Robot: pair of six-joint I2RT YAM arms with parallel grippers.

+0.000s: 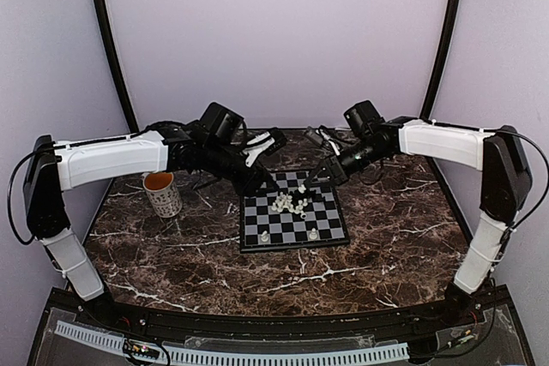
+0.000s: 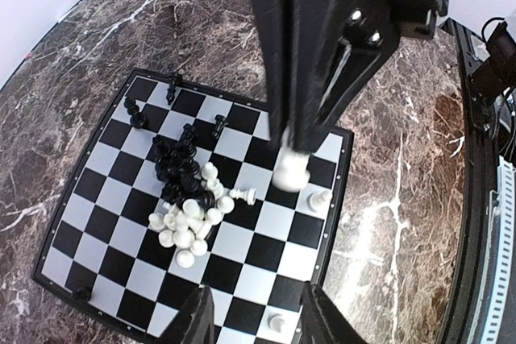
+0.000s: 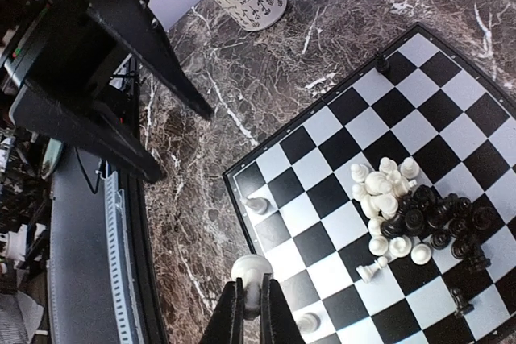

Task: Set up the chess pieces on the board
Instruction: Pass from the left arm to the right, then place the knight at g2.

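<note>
We carry a white piece (image 3: 250, 267), pinched between the narrow-set fingers of the right gripper (image 3: 251, 289). It hangs over the board (image 1: 330, 225) near its one o'clock corner in the top view. We cannot tell how high above the squares it is. The left gripper (image 2: 258, 316) is spread wide and holds nothing, and it hangs over the eleven o'clock side. Most of the chess pieces (image 1: 290, 203) lie in one mixed heap around the board's centre, white and black touching. A few stand alone on squares toward the edges.

We judge the step in hand to be seating this piece on a home square. To do it well, we should bring it down upright over the middle of its square and let the base rest flat. We should then part the fingers only a little and rise straight up, since such small figures probably tip at the slightest brush. The two grippers are close together over a small board, so we should give the left one room and stay clear of the heap.

The board lies on a dark marble-patterned tabletop (image 1: 395, 229) veined in white. A patterned mug (image 1: 161, 193) stands at nine o'clock from the board, well apart from it. Plain pale lilac walls (image 1: 274, 40) enclose the table, with dark curved poles (image 1: 109, 40) rising at ten and two o'clock.
</note>
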